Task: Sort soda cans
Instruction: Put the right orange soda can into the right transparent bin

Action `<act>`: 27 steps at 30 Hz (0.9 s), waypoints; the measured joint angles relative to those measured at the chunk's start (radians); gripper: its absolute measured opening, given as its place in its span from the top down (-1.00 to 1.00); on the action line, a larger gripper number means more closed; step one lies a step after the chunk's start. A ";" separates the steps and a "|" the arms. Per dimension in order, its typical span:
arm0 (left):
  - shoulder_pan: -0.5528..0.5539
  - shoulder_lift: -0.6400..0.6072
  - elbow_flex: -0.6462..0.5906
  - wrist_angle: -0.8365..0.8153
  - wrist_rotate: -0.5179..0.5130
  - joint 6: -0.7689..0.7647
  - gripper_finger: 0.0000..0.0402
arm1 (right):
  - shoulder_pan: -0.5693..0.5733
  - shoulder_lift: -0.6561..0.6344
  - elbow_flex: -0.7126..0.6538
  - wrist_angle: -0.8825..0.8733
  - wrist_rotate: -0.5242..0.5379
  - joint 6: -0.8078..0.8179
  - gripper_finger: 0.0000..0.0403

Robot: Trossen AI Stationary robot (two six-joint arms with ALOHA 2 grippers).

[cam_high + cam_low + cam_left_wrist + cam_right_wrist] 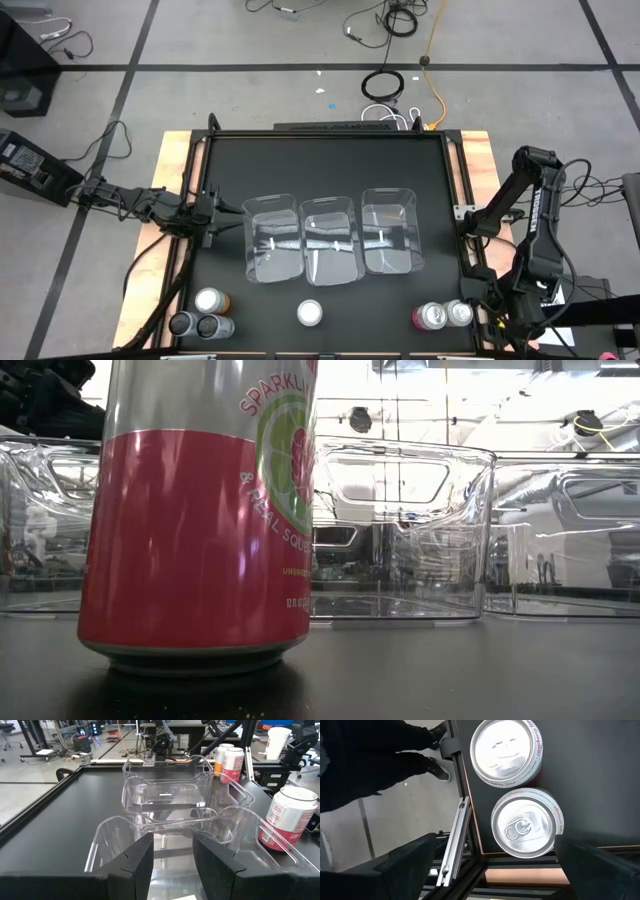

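The right gripper (pixel 495 865) hangs above the lower right of the table in the high view, pointing straight down, its two dark fingers (pixel 405 865) spread wide with nothing between them. Directly beneath it in its wrist view stand two cans side by side at the table's edge: the silver-topped can (pixel 525 822) nearer the gripper and the raspberry-lime can (pixel 506 751) just beyond it. In the high view this pair shows as a red-pink can (pixel 431 317) touching a paler one (pixel 459 312). The right arm (pixel 530 220) rises from there in a folded elbow along the right edge of the table.

The left gripper (pixel 172 865) sits at the left of the table in the high view, held low and level, its fingers (pixel 135 865) partly apart and empty, facing the row of clear bins. The left bin (pixel 273 238), middle bin (pixel 332 240) and right bin (pixel 389 230) stand side by side at the table's centre. The left arm (pixel 140 203) stretches out flat from the left edge.

At the lower left of the high view three cans cluster: an orange-brown can (pixel 211 301) and two silver-grey cans (pixel 183 324) (pixel 213 327). A single red-pink can (pixel 310 313) stands alone at bottom centre, filling the left of the low view (pixel 200 520).
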 joint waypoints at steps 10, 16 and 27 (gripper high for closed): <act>0.000 0.000 0.000 -0.001 0.000 0.000 0.26 | 0.000 0.038 0.000 -0.085 -0.006 -0.029 -0.97; 0.000 0.000 0.000 -0.008 0.000 0.001 0.26 | 0.000 0.098 0.000 -0.091 -0.006 -0.097 -0.97; 0.000 0.000 0.000 -0.014 0.000 0.001 0.26 | -0.035 0.211 0.001 -0.101 -0.040 -0.207 -0.97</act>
